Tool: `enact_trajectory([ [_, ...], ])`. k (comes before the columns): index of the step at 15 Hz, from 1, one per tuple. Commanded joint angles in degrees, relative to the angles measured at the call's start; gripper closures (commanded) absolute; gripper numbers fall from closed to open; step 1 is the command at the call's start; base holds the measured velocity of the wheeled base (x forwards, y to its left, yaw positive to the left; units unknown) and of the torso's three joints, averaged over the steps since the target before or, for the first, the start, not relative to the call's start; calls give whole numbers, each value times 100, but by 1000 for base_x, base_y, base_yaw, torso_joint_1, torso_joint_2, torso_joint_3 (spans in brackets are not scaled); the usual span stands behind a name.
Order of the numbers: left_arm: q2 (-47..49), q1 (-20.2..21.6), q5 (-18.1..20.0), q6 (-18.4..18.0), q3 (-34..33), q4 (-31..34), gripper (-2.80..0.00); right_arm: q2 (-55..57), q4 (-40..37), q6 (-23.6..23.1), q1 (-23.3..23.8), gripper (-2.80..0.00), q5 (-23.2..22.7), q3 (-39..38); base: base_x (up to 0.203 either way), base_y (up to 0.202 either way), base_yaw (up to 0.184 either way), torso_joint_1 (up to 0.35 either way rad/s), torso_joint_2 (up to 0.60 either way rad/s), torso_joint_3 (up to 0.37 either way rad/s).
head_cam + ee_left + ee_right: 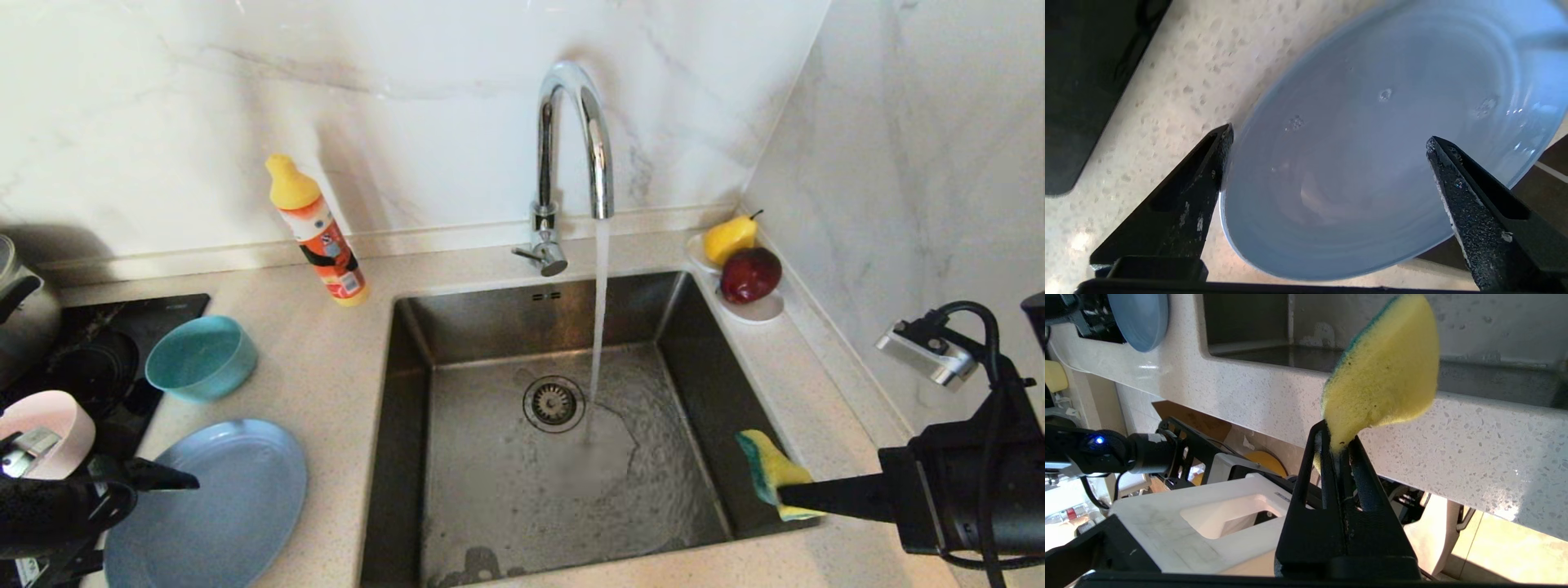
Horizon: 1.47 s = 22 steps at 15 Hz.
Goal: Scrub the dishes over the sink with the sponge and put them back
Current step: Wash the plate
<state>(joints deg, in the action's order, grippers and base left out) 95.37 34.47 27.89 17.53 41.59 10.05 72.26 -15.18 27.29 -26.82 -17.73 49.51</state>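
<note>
While water runs, speckled counter borders sink.

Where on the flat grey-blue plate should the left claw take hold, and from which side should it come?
Grip the grey-blue plate by its thin raised rim nearest the open left claw, coming in from the plate's left edge. It lies flat on the counter, so probably only the rim offers something to pinch.
</note>
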Motion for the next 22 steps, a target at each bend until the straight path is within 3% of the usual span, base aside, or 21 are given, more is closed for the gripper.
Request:
enact_trajectory([
  [1, -1, -37, 14, 5, -28, -38, -280, 25, 52, 22, 1, 0, -12, -96, 0, 0, 0, 0, 0, 0],
  [3, 48, -37, 8, 5, -35, -38, -280, 42, 137, 22, 10, 0, -12, -153, 0, 0, 0, 0, 0, 0],
  [4, 71, -38, 6, -5, -56, -31, 0, 59, 178, 22, 18, 0, -3, -161, 0, 0, 0, 0, 0, 0],
  [17, -171, -46, 94, -83, -265, -116, 0, 159, 296, 22, 98, 0, -12, -163, 0, 0, 0, 0, 0, 0],
  [22, -1035, -54, 268, -150, -384, 11, 0, 183, 296, 22, 89, 0, -20, -135, 0, 0, 0, 0, 0, 0],
])
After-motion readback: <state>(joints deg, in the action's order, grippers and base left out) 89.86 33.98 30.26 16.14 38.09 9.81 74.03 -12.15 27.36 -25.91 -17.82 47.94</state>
